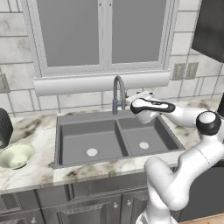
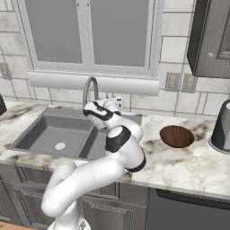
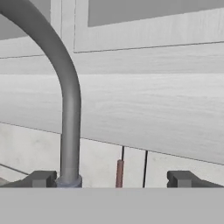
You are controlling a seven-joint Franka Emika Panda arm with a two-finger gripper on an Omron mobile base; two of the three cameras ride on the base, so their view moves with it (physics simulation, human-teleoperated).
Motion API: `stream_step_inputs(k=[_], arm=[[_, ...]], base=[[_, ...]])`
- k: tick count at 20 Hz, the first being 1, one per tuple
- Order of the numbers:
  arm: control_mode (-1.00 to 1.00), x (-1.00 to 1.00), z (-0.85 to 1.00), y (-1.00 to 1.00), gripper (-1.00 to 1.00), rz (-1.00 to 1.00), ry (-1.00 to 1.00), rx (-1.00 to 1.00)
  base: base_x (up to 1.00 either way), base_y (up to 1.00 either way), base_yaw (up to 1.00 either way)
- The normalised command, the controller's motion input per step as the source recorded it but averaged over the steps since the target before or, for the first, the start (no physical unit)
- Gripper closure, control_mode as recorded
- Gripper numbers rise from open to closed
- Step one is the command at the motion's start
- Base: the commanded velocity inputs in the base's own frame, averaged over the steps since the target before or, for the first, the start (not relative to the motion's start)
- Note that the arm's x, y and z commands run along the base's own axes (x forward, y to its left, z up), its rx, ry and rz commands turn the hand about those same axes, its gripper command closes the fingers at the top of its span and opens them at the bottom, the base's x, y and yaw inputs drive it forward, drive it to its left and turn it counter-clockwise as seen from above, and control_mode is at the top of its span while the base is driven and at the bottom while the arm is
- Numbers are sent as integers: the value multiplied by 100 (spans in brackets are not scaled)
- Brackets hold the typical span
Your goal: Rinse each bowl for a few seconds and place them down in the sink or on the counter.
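Note:
The pale cream-green bowl (image 1: 15, 155) sits upright on the counter (image 1: 37, 129) left of the sink (image 1: 89, 133). On the counter (image 2: 179, 164) to the sink's (image 2: 47, 128) right lies the dark reddish-brown bowl (image 2: 176, 136). My gripper (image 1: 140, 96) (image 2: 115, 100) hovers over the sink's back right rim, just right of the faucet (image 1: 118, 92) (image 2: 90, 89), and faces the wall. In the hand view my gripper (image 3: 111, 179) is open, with nothing held. The faucet neck (image 3: 70, 109) rises by the left fingertip (image 3: 41, 178), and a thin reddish-brown lever (image 3: 119, 173) stands between the tips, further back.
A black ribbed object (image 1: 4, 127) stands at the far left of the counter, behind the cream-green bowl. A tall grey vessel (image 2: 222, 121) stands at the far right. A window sill (image 1: 100, 82) juts out behind the faucet. Both sink basins hold nothing.

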Motion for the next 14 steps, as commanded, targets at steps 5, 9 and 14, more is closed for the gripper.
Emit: stream_step_inputs(k=[5,9,14], arm=[[-100,32,-15,-10,-100,0,0,1],[-100,31,-17,-3,-100,0,0,0],[-100,30,-18,-1,-100,0,0,0]], base=[[0,0,0],[0,0,0],[0,0,0]])
